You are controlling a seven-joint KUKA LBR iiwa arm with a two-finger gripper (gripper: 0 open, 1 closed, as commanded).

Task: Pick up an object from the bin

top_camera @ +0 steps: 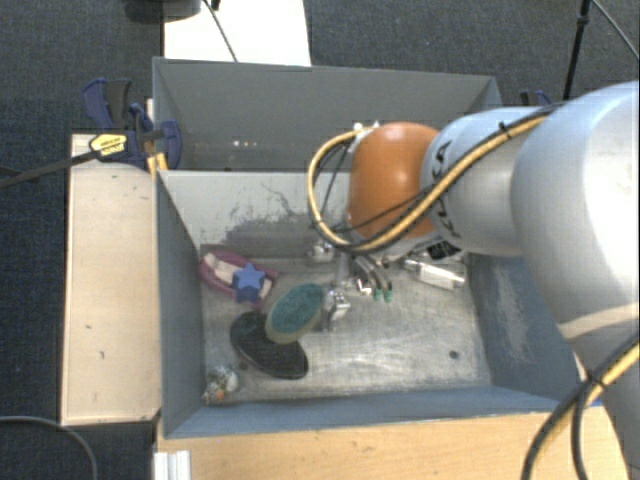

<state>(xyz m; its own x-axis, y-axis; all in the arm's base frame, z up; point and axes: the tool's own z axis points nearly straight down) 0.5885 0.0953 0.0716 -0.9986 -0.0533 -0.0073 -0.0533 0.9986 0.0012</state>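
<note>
My gripper point(338, 301) hangs low in the middle of the bin, under the orange wrist cover. Right against its left side is a teal round pad point(294, 311), tilted and leaning on a black flat disc point(267, 348) that lies on the bin floor. Whether the pad is between the gripper's tips cannot be made out. Further left, a blue star-shaped piece point(250, 282) rests on a pink and purple object point(222, 267).
A small crumpled shiny thing point(220, 379) sits in the front left corner. A white oblong object point(436, 271) lies to the right, partly under the arm. The arm covers the bin's right rear part. The floor at the front right is bare metal.
</note>
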